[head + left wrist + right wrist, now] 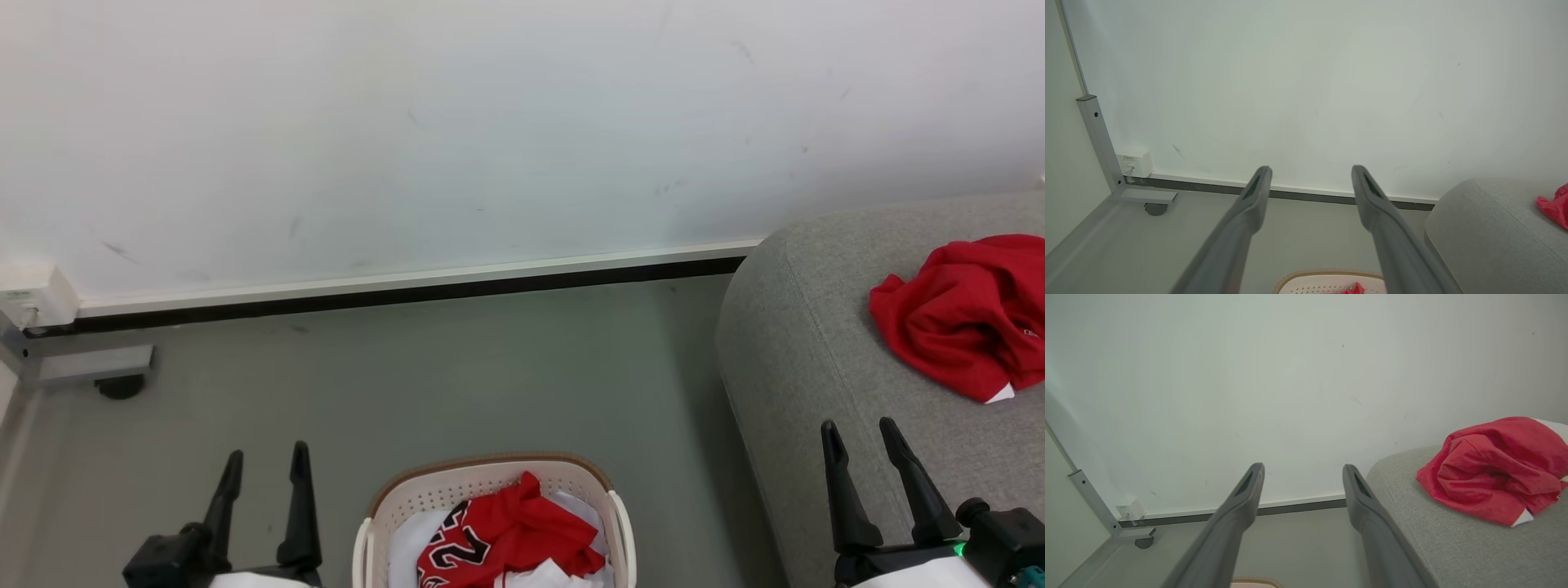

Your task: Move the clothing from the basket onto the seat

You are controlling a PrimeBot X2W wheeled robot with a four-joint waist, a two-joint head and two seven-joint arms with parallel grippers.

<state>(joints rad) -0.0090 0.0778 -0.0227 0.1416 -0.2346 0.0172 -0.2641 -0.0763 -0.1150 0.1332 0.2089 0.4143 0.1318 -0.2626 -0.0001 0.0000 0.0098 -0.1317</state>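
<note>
Both tools spread and empty; red clothing lies in the basket.
The left tool (268, 451) and right tool (857, 425) hang with fingers wide apart, holding nothing. Between them the basket (424, 494) holds crumpled red clothing (510, 531); another red garment (963, 314) lies on the seat (816, 343). The fabric looks light and limp, so a raised fold atop the heap is probably the best pinch.
</note>
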